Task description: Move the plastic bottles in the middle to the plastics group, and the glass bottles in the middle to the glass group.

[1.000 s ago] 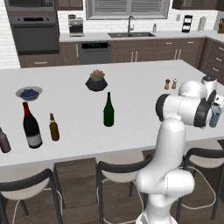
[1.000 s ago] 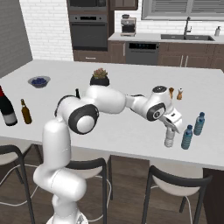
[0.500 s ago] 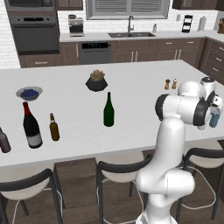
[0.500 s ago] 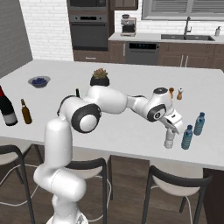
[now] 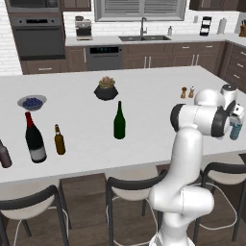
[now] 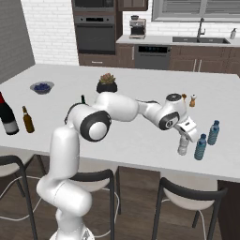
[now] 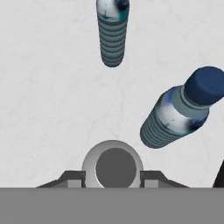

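Observation:
My gripper [image 6: 184,138] is shut on the small clear plastic bottle [image 6: 183,147], upright near the island's right front edge. In the hand view its grey cap [image 7: 113,166] sits between my fingers [image 7: 70,178]. The plastics group, two blue-tinted bottles [image 7: 113,35] [image 7: 179,113], stands just beyond it, also seen as bottles [image 6: 200,147] [image 6: 213,132]. The green wine bottle [image 5: 119,122] stands mid-counter. The black wine bottle [image 5: 34,139] stands at the left beside the amber beer bottle [image 5: 59,140] and a short brown bottle [image 5: 5,154].
A potted succulent [image 5: 106,89] and a bowl of blueberries [image 5: 32,102] sit toward the back of the island. Salt and pepper shakers [image 5: 187,91] stand behind my arm. Stools [image 5: 129,187] line the island's near edge.

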